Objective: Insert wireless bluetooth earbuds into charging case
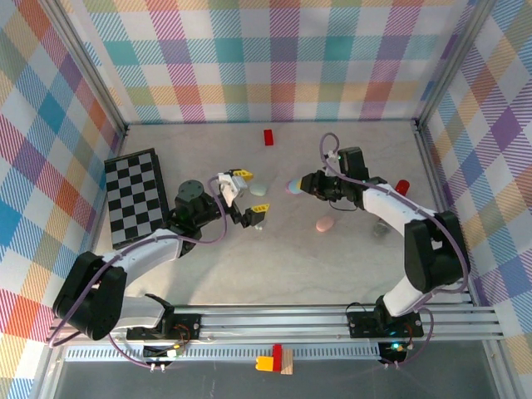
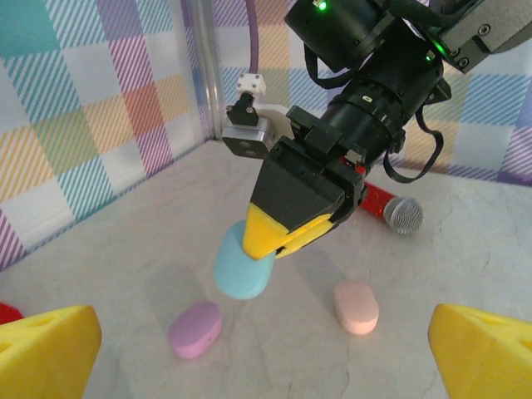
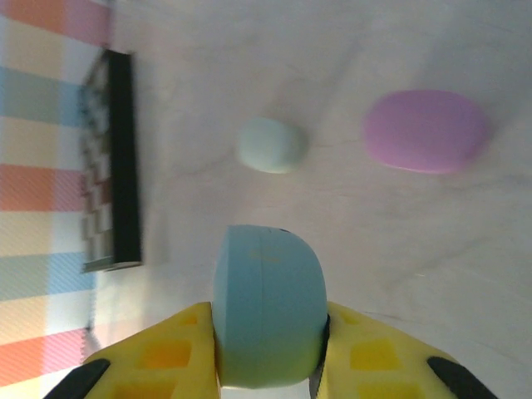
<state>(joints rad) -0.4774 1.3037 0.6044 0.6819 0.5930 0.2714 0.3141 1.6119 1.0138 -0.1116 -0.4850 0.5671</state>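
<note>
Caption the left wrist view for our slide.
Right jaws hold light blue case; lilac case and pink case lie on table.

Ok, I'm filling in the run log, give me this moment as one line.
left gripper: open | right gripper: shut on blue case | on table: lilac case, pink case, mint case

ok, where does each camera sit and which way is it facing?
Top external: above and behind the bases, looking down on the table; both arms, left hand open.
Left wrist: on the left arm, facing across at the right hand holding the blue case; own fingertips at the bottom corners.
Right wrist: on the right arm, looking down past its own fingers at the lilac case.
Shared: blue case and lilac case in both wrist views.
</note>
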